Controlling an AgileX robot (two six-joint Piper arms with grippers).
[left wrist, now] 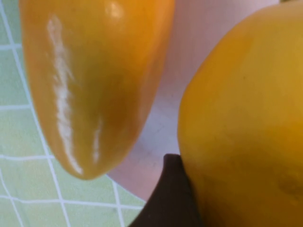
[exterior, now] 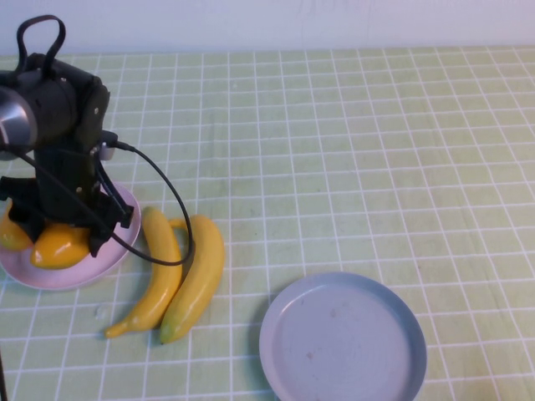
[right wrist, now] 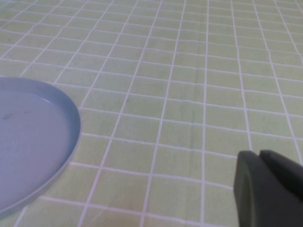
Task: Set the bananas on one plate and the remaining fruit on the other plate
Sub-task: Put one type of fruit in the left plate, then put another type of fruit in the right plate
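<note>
Far left: pale pink round plate (exterior: 104, 269) carries both plump orange-yellow oval fruits (exterior: 58, 245); left gripper (exterior: 63, 219) over them, fingers wide, holding one. Beside it, two curved yellow bananas (exterior: 180, 277) on cloth. Near centre: grey-blue rimmed plate (exterior: 342, 339), bare. Right gripper (right wrist: 269, 189) closed, parked.

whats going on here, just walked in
The robot is sorting fruit onto two plates. Its left gripper is down over the pink plate, fingers spread around a yellow-orange mango; a second mango lies beside it on that plate. Both bananas lie side by side on the checked tablecloth, not yet moved. The grey-blue plate holds nothing. The right gripper is shut, waiting off to the side near the grey-blue plate.
</note>
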